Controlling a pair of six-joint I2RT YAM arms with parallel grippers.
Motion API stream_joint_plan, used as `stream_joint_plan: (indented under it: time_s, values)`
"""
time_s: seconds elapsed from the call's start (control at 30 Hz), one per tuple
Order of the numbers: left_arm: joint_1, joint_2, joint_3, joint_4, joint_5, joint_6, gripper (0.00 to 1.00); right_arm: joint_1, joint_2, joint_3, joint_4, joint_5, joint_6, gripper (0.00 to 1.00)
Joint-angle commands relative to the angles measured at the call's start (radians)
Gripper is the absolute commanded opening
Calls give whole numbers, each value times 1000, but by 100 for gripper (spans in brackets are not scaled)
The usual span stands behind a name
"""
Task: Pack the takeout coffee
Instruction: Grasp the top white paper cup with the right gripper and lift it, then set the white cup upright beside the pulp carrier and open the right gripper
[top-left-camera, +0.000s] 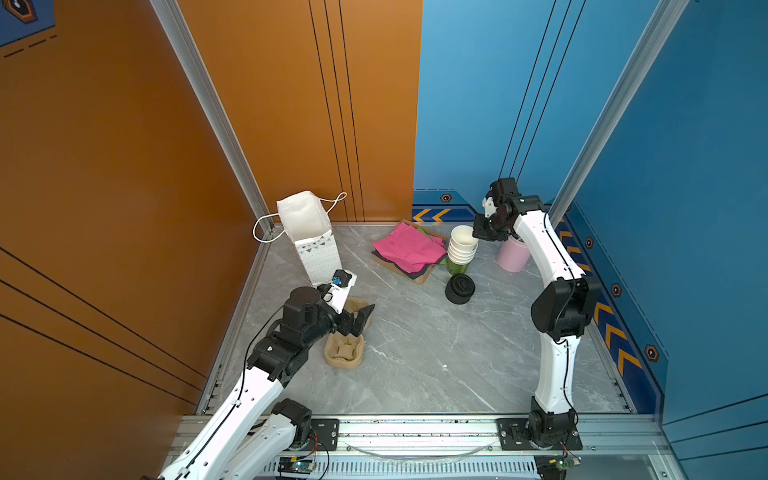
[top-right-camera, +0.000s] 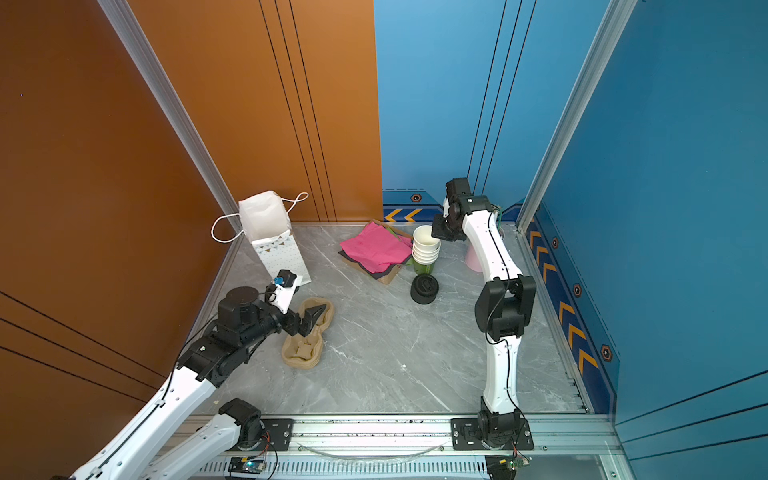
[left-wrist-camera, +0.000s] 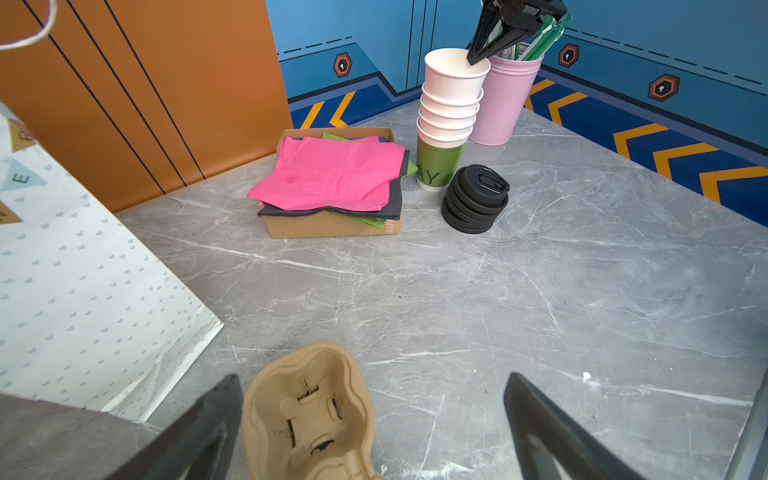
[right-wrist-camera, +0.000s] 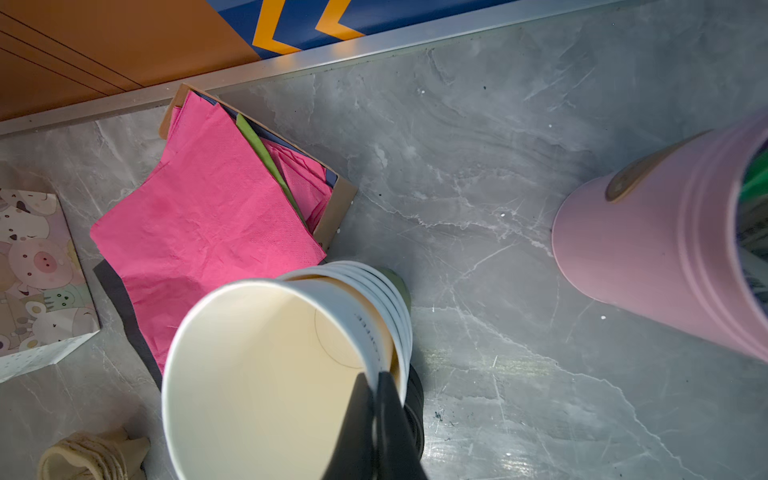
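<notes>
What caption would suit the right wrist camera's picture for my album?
Right gripper pinching the rim of the topmost white paper cup in a stack, beside pink paper napkins.

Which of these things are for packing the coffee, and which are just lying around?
For the job: top cup, pinched by the right claw; lids; cup tray; paper bag.
Lying about, probably: napkins; pink tin; remaining cups.

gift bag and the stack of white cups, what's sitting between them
The pile of napkins sits between the gift bag and the cup stack, close beside the cups, with bare table on the bag's side. Both top views show it.
</notes>
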Motion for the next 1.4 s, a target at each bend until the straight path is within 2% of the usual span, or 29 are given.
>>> stream_joint_plan:
  time_s: [0.0, 0.27, 0.5, 0.67, 0.77, 0.97, 1.13, 1.33, 1.37]
  values:
    - [-7, -3, -13, -11, -13, 12, 98, 5, -46, 65, -17, -20, 19, 0]
    - [-7, -6, -13, -11, -17, 11, 98, 0, -138, 140, -15, -4, 30, 0]
    - [-7, -8, -13, -10, -13, 12, 98, 46, -287, 100, -17, -19, 21, 0]
    - [-7, -14, -13, -11, -9, 10, 98, 172, -435, -68, -15, -24, -31, 0]
    - [-8, -13, -13, -8, 0, 7, 98, 283, -518, -203, -1, 15, -52, 0]
    - [-9, -25, -18, 5, 17, 0, 98, 456, -634, -522, 130, 40, -28, 0]
    - [-18, -61, -55, 63, 27, -11, 98, 516, -688, -789, 289, 39, 33, 0]
    - [-47, -93, -119, 196, 25, -52, 98, 547, -684, -958, 383, 103, 45, 0]
    - [-53, -99, -131, 209, 18, -61, 98, 578, -682, -977, 395, 108, 45, 0]
